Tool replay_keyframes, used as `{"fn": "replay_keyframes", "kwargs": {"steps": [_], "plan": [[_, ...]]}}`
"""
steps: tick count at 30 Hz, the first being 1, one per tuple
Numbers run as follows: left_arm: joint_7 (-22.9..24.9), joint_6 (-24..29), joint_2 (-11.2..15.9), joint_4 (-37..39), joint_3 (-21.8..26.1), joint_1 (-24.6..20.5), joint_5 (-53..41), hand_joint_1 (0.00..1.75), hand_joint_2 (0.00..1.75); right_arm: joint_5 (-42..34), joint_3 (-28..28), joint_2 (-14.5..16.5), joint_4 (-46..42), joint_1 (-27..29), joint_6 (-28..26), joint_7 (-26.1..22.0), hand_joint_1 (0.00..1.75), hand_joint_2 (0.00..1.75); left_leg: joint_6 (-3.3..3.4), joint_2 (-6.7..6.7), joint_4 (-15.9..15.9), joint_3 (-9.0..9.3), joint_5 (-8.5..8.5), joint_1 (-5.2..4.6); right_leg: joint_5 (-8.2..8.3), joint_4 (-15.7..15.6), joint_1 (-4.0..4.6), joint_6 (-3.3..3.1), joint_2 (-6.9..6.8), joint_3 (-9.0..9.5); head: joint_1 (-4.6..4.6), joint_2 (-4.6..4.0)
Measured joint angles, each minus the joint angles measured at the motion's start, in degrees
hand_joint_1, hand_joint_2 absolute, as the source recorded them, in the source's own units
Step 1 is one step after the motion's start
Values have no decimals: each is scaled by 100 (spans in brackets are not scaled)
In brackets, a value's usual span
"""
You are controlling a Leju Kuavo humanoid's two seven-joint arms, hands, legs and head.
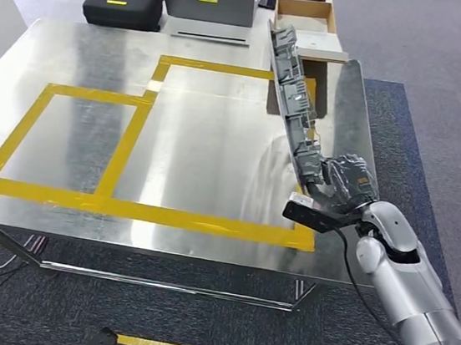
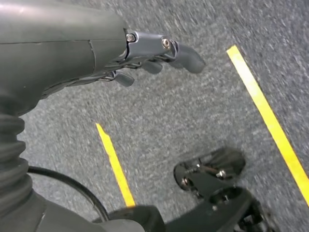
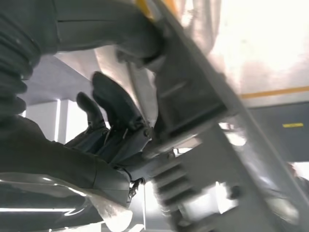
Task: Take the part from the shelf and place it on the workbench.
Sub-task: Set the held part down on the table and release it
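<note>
One long part, one hand under its near end

Right hand grips the part at its near end, fingers curled around the strip from below. Likely reason: a low grip leaves the free length ahead of the hand, so it can be laid down flat over the workbench.

Part runs from the hand toward 11 o'clock, a long grey strip with clipped-on blocks along it. Its far end reaches the cardboard box at 12 o'clock. It lies over the bench's right side, inside the yellow tape outline's right edge; whether it touches the metal, I cannot tell. Judged: carried to the bench, not yet released.

Further out, at 11 to 12 o'clock past the bench: a black case and a grey laptop.

Views compared. Head view gives the part's whole run and its place over the bench. Right wrist view gives the grip itself, blurred: dark fingers pressed against the strip's underside. Left wrist view adds the left hand, hanging over grey carpet with yellow floor tape, fingers loosely apart, holding nothing.
</note>
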Motion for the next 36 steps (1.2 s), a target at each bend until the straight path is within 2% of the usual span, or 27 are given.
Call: {"fn": "replay_keyframes", "kwargs": {"steps": [2, 3, 4, 6, 7, 8, 9, 11, 12, 13, 14, 16, 18, 19, 21, 22, 23, 24, 25, 27, 28, 29, 31, 33, 34, 36], "plan": [[-23, 156, 1, 0, -4, -5, 2, 0, 44, -27, -33, -1, 46, 14, 16, -24, 0, 0, -50, 10, 38, -8, -48, 12, 7, -2, -7, -78, 5, 18, -11, 0], [-32, 221, 2, 0, -5, -11, 6, 0, 0, -34, -45, -1, 54, 13, 29, -28, 0, 0, -75, 15, 169, -52, -138, 18, 7, -11, -14, -120, 5, 38, -21, 0], [-40, 281, 2, 0, -5, -16, 12, 0, 0, -39, -55, -1, 57, 16, 49, -30, 0, 0, -98, 19, 409, -147, -277, 22, 4, -18, -20, -155, 3, 61, -33, 0], [-33, 369, -3, 0, -5, -18, 30, 0, 0, -45, -62, -1, 57, 34, 98, -32, 0, 0, -124, 21, 1153, -470, -604, 25, -9, -18, -8, -196, 3, 84, -53, 0], [-20, 397, -8, 0, -5, -16, 36, 0, 0, -46, -61, -1, 57, 51, 121, -32, 0, 0, -125, 21, 1451, -611, -695, 26, -12, -18, 1, -201, 5, 90, -54, 0], [-5, 418, -12, 0, -5, -13, 42, 0, 0, -46, -61, -1, 57, 67, 140, -31, 0, 0, -116, 21, 1582, -678, -691, 25, -14, -17, 10, -204, 8, 93, -55, 0], [10, 432, -14, 0, -5, -10, 43, 0, 0, -47, -61, -1, 57, 77, 154, -28, 0, 0, -96, 21, 1491, -640, -584, 22, -14, -17, 21, -204, 14, 97, -55, 0], [28, 455, -11, 0, -5, -11, 45, 0, 0, -48, -61, -1, 57, 80, 166, -25, 0, 0, -13, 21, 812, -318, -220, 0, -15, -17, 37, -202, 23, 109, -55, 0], [37, 462, -9, 0, -5, -15, 45, 0, 0, -48, -61, -1, 57, 76, 169, -25, 0, 0, 31, 23, 447, -138, -98, -15, -18, -13, 53, -194, 26, 107, -53, 0], [49, 468, -7, 0, -5, -19, 45, 0, 0, -49, -61, -1, 57, 73, 172, -24, 0, 0, 62, 25, 185, -12, -35, -31, -16, -14, 61, -177, 26, 101, -51, 0], [65, 473, -5, 0, -5, -21, 45, 0, 0, -50, -60, -1, 59, 72, 178, -24, 0, 0, 80, 27, 50, 47, -34, -45, -13, -17, 65, -154, 25, 92, -48, 0], [103, 484, -10, 0, -6, -14, 45, 0, 0, -52, -56, 0, 63, 69, 203, -24, 0, 0, 92, 30, -12, 67, -37, -48, 0, -38, 64, -90, 24, 86, -48, 0], [119, 507, -25, 0, -9, -12, 44, 0, 0, -55, -53, 1, 68, 56, 224, -22, 0, 0, 133, 36, -85, 103, 7, -21, -86, 51, 55, -31, 20, 27, -37, 0], [119, 523, -32, 0, -11, -17, 43, 0, 0, -56, -51, 2, 72, 43, 226, -17, 0, 0, 156, 39, -119, 119, 29, -4, -211, 251, 51, -4, 19, -71, -23, 0], [119, 556, -38, 0, -17, -20, 40, 0, 0, -60, -44, 2, 84, 36, 211, -3, 0, 0, 183, 40, -132, 121, 40, 3, -552, 943, 34, 42, 15, -397, 0, 0], [119, 567, -40, 0, -21, -14, 38, 0, 0, -63, -38, 2, 88, 45, 200, 3, 0, 0, 186, 40, -130, 119, 39, 3, -675, 1285, 31, 61, 15, -561, 1, 0], [119, 582, -45, 0, -26, -8, 33, 0, 0, -66, -29, 2, 91, 60, 186, 8, 0, 0, 185, 40, -127, 119, 36, 3, -702, 1469, 28, 75, 13, -653, 0, 0], [119, 614, -50, 0, -30, -2, 30, 0, 0, -73, -24, 2, 89, 73, 159, 14, 0, 0, 180, 41, -122, 120, 33, 5, -624, 1440, 27, 84, 10, -644, 2, 0], [119, 669, -56, 0, -32, 0, 27, 0, 0, -85, -28, 1, 71, 82, 113, 24, 0, 0, 170, 40, -112, 123, 26, 8, -449, 1182, 25, 88, 5, -517, 2, 0], [119, 856, -70, 0, -33, -3, 31, 0, 0, -133, -77, -1, -37, 91, -55, 55, 0, 0, 126, 39, -73, 116, -1, 3, -125, 392, 27, 81, -8, -107, 3, 0], [119, 950, -75, 0, -32, -5, 37, 0, 0, -158, -115, -2, -125, 101, -143, 68, 0, 0, 100, 37, -50, 104, -10, -5, -45, 106, 31, 57, -7, 51, -2, 0], [119, 1028, -80, 0, -31, -4, 43, 0, 0, -182, -156, -3, -222, 120, -214, 80, 0, 0, 74, 36, -33, 94, -14, -15, -37, -32, 39, 28, -3, 133, -6, 0], [120, 1110, -85, 0, -29, 4, 52, 0, 0, -206, -223, -6, -397, 179, -272, 95, 0, 0, 33, 36, -24, 87, -2, -20, -41, -43, 50, -45, 12, 150, -12, 0], [120, 1168, -87, 0, -27, 8, 74, 0, 0, -217, -281, -10, -565, 230, -314, 104, 0, 0, -18, 38, 55, 59, -87, -13, -15, -52, 33, -111, 9, 154, -16, 0], [120, 1201, -87, 0, -25, 8, 91, 0, 0, -223, -316, -11, -672, 253, -380, 101, 0, 0, -46, 39, 225, -8, -214, -7, -2, -60, 20, -144, 4, 157, -27, 0], [120, 1260, -91, 0, -20, 10, 139, 0, 0, -241, -387, -14, -933, 325, -575, 80, 0, 0, -93, 42, 884, -266, -595, 7, 10, -62, 14, -185, -4, 156, -50, 0]]}}
